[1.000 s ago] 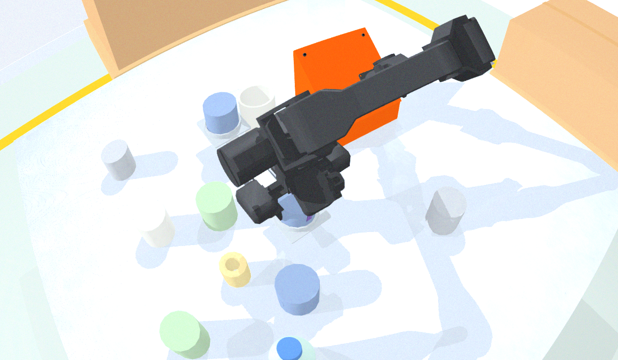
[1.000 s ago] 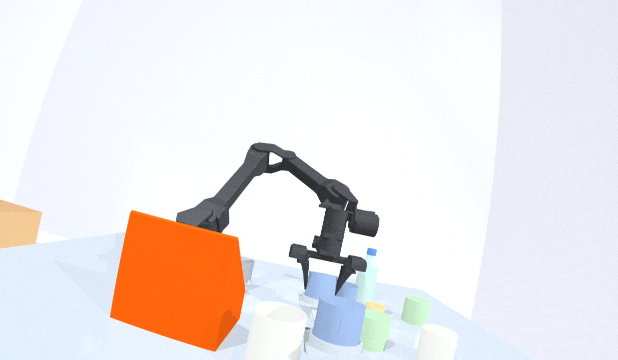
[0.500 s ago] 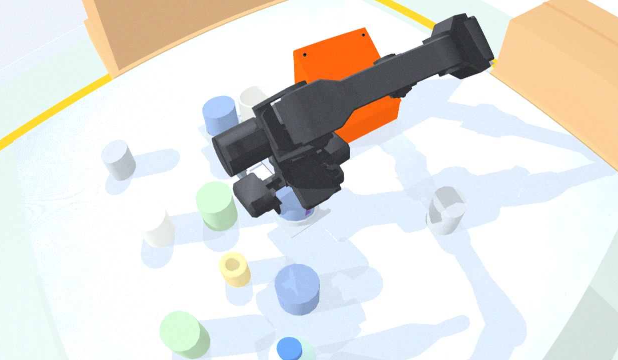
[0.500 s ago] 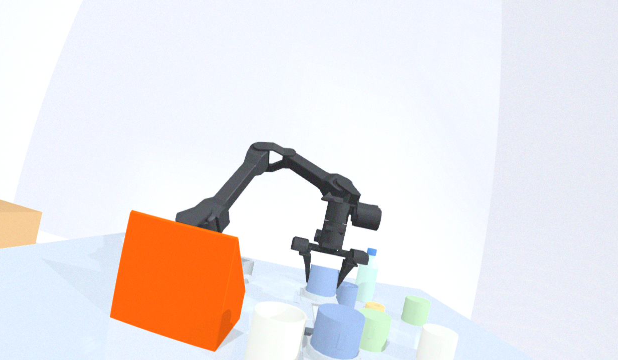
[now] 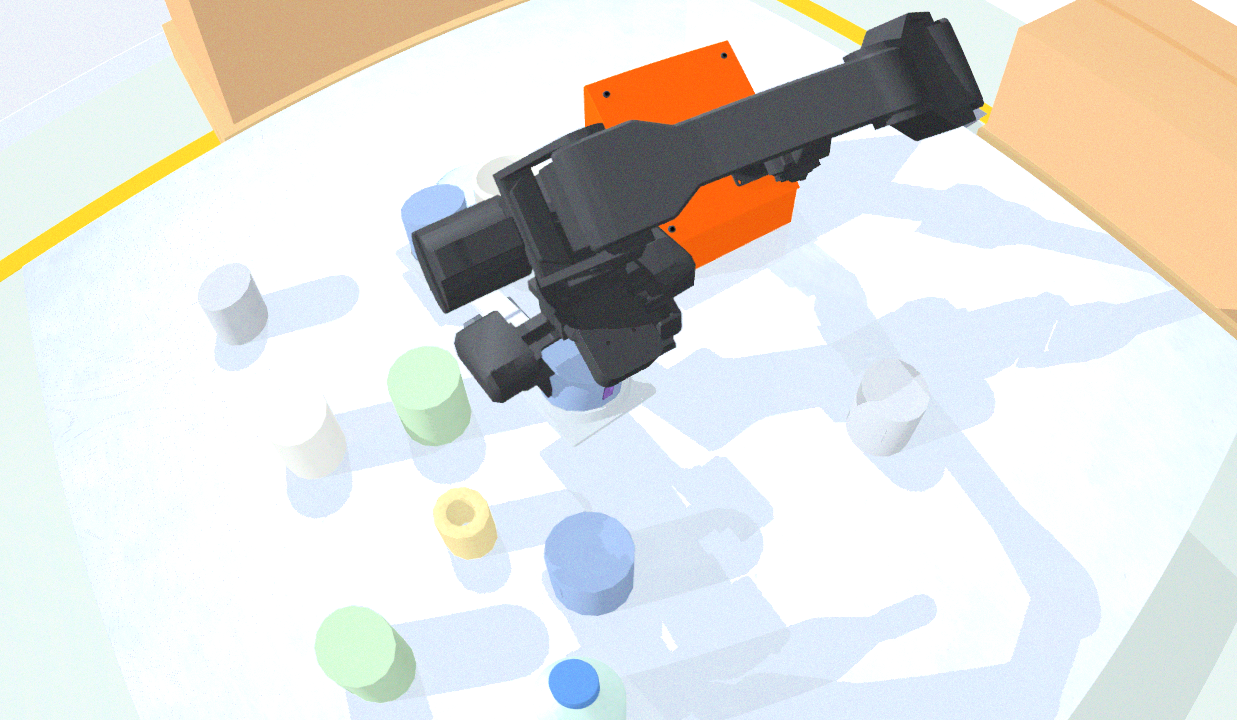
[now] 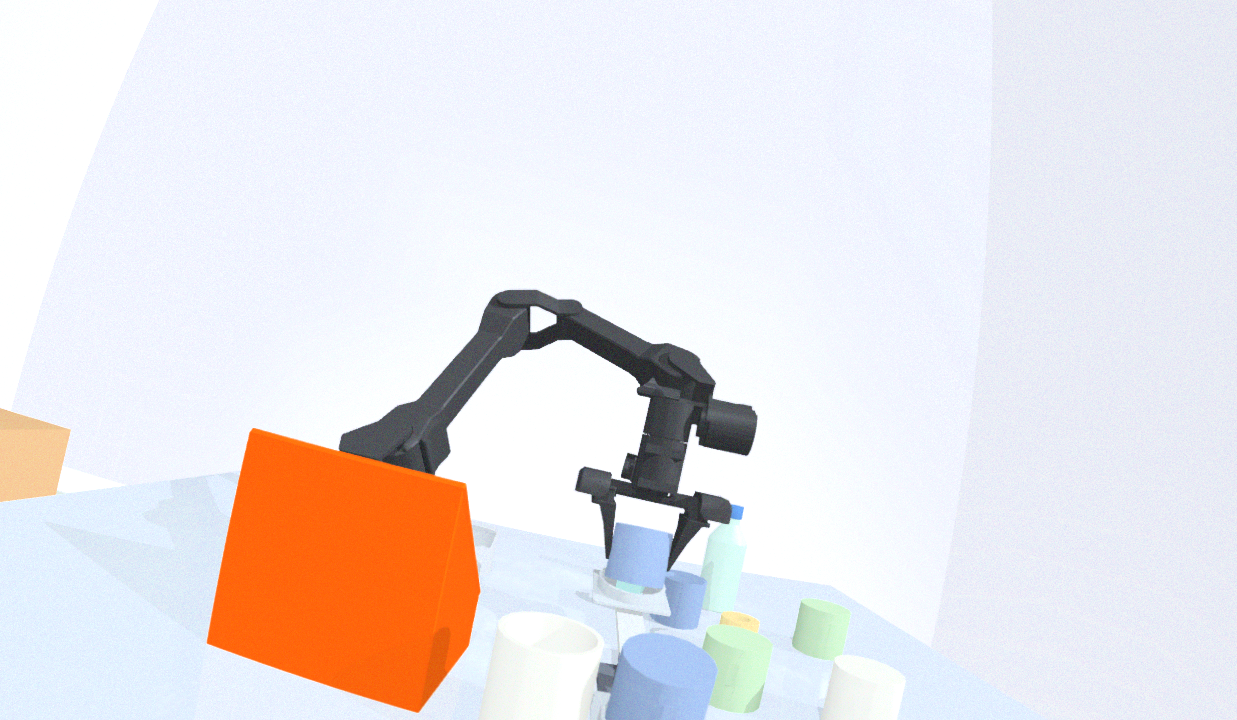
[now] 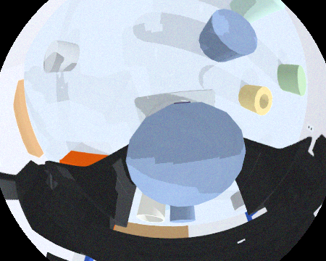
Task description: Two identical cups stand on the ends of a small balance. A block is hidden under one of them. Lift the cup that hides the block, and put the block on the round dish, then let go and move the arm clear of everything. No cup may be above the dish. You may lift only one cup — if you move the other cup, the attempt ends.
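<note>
My gripper (image 6: 638,563) (image 7: 182,138) is shut on a blue cup (image 5: 575,394) (image 6: 638,548) (image 7: 186,134), one finger on each side. The cup is upright, slightly above one balance pan (image 6: 653,606) (image 5: 579,433). A small purple mark (image 5: 608,392) shows at its side. Under its rim, a teal block (image 6: 629,588) shows on the pan in the exterior view. The other blue cup (image 5: 432,207) (image 6: 662,677) (image 7: 182,214) stands at the opposite end of the balance, which sits lower. The arm hides much of the balance in the top view. I cannot make out the round dish clearly.
A large orange block (image 5: 658,80) (image 6: 336,564) stands near the arm. A white cup (image 6: 546,667) (image 7: 151,210) is beside the other blue cup. Around stand a blue cylinder (image 5: 591,564), green cylinders (image 5: 430,398) (image 5: 362,649), a yellow ring (image 5: 465,528), a grey cylinder (image 5: 886,420) and a bottle (image 6: 723,568).
</note>
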Robot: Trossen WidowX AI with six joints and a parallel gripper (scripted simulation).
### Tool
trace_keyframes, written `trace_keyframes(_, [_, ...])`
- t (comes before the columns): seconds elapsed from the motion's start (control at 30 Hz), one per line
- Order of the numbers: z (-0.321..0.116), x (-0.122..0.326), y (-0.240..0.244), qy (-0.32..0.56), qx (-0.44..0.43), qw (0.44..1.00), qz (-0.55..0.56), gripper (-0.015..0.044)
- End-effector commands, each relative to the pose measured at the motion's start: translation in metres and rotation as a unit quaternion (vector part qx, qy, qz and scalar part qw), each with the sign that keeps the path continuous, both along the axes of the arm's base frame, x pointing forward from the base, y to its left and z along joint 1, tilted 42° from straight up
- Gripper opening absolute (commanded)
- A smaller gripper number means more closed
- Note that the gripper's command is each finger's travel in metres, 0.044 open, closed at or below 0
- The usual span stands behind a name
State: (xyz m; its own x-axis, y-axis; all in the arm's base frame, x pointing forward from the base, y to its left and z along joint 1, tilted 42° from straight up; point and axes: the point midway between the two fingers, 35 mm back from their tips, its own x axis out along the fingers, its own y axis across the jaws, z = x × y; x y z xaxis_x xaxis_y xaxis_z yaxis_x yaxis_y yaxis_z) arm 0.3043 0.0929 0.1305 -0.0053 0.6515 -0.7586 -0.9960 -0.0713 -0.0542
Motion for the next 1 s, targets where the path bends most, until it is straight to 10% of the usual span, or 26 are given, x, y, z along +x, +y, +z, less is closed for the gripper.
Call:
trace_keyframes(0.0, [0.007, 0.004, -0.004, -0.01, 0.003, 1.0, 0.0, 0.0])
trace_keyframes(0.97, [0.035, 0.002, -0.029, -0.01, 0.003, 1.0, 0.0, 0.0])
